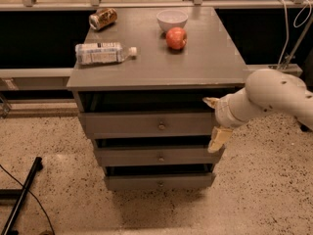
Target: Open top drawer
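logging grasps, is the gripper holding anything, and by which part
Nothing is held. The gripper sits open at the right end of the top drawer front, well right of its knob.

1 view: high, frontal, tilted down on cabinet (205,58), mid-range; tool (215,121) at top drawer (142,124) right end.

White rounded smooth-cased arm (276,94), small dark dots on shell. Two-finger gripper (215,121): cream-tan fingers, spread apart, at right end of grey wooden top drawer (127,124).
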You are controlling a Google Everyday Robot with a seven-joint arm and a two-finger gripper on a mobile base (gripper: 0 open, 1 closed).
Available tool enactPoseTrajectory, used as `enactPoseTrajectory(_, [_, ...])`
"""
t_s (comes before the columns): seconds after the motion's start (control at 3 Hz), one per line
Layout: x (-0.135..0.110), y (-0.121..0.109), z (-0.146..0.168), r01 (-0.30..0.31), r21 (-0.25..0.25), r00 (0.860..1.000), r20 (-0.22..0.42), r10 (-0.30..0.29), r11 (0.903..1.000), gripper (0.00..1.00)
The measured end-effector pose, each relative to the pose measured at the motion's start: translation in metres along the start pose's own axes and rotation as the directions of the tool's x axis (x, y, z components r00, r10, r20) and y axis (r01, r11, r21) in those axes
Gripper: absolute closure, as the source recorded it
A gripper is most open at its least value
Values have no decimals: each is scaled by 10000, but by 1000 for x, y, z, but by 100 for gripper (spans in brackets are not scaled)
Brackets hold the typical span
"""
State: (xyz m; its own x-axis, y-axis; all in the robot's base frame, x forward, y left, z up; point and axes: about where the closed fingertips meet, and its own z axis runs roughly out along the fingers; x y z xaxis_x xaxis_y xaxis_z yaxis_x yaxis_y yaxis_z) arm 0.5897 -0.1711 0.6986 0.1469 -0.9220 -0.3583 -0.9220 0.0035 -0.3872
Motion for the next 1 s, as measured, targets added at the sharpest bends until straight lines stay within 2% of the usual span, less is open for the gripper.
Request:
enactPoseTrajectory(0.33, [27,-5,12,861,-76,9745,-2071,-859,9963,0])
enactPoseTrajectory(0.67, [46,-14,16,1299,-319,9554,-2631,-1337,9910,0])
enactPoseTrajectory(1.0, [73,-24,22,1332,-110,9451,-2997,-1303,9910,0])
